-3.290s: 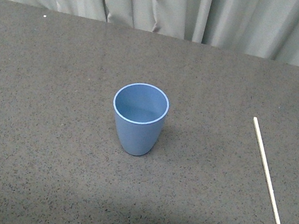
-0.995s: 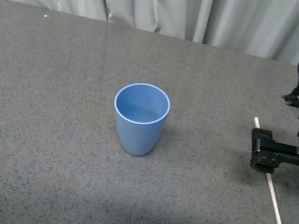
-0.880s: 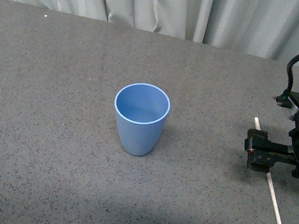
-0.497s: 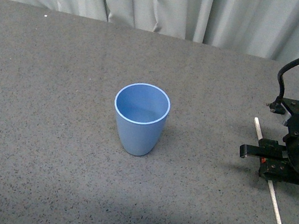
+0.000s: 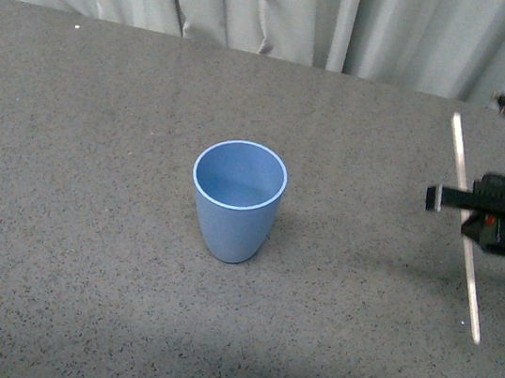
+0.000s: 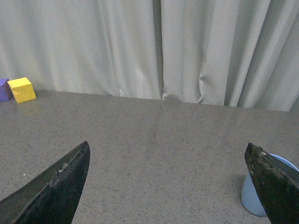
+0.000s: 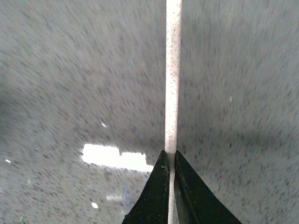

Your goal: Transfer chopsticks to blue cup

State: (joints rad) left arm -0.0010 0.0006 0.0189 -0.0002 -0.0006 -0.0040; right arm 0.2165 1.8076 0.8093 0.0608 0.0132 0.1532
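Observation:
The blue cup [image 5: 236, 198] stands upright and empty in the middle of the grey table; its edge also shows in the left wrist view [image 6: 252, 198]. My right gripper [image 5: 466, 211] is at the right, shut on the chopsticks [image 5: 472, 279], one pale stick held near its middle and lifted off the table, running from far to near. In the right wrist view the stick [image 7: 173, 74] runs straight out from between the closed fingers [image 7: 159, 191]. My left gripper [image 6: 168, 186] is open and empty, left of the cup; it is out of the front view.
The speckled grey table [image 5: 86, 221] ends at a pale curtain [image 5: 261, 5] along the back. A yellow block [image 6: 22, 89] and a purple block [image 6: 4, 88] sit at the table's far edge in the left wrist view.
My right gripper came in from the right, closed on the stick lying on the table, and has lifted it; the stick now hangs above the surface. The cup has not moved.

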